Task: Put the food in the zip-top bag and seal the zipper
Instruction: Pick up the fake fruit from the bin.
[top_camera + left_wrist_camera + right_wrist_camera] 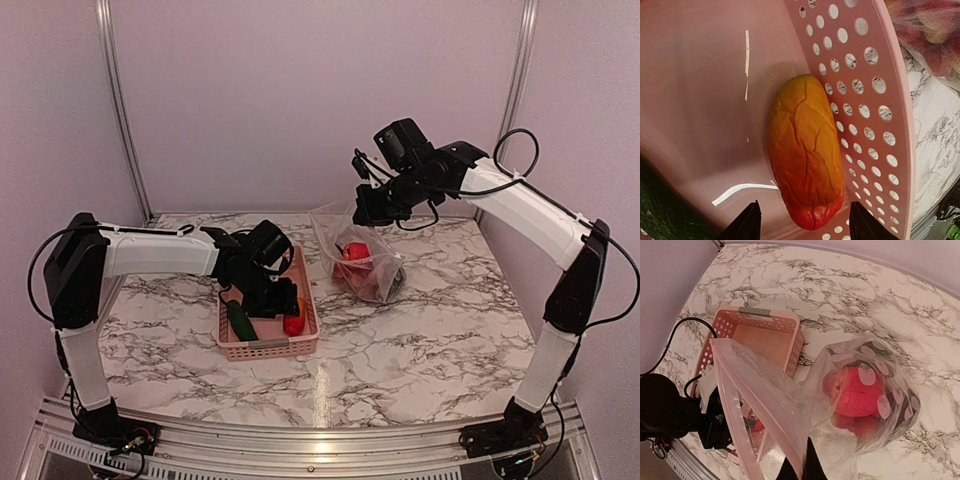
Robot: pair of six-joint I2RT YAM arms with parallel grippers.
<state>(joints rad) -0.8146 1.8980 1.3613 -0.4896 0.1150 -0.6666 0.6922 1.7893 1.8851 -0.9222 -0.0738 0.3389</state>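
Straddling orange-red fruit (805, 155), left gripper (805, 212) agape, empty | right gripper (800, 466) pinching zip-top bag (765, 390) rim, tips in view

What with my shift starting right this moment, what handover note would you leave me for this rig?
The left hand is open in the pink basket, fingers astride the orange-red fruit, not gripping.
The right hand is shut on the zip-top bag at its mouth, holding it up.
Done: red food lies in the bag.
To do: the fruit and a dark green cucumber wait in the basket; zipper unsealed.
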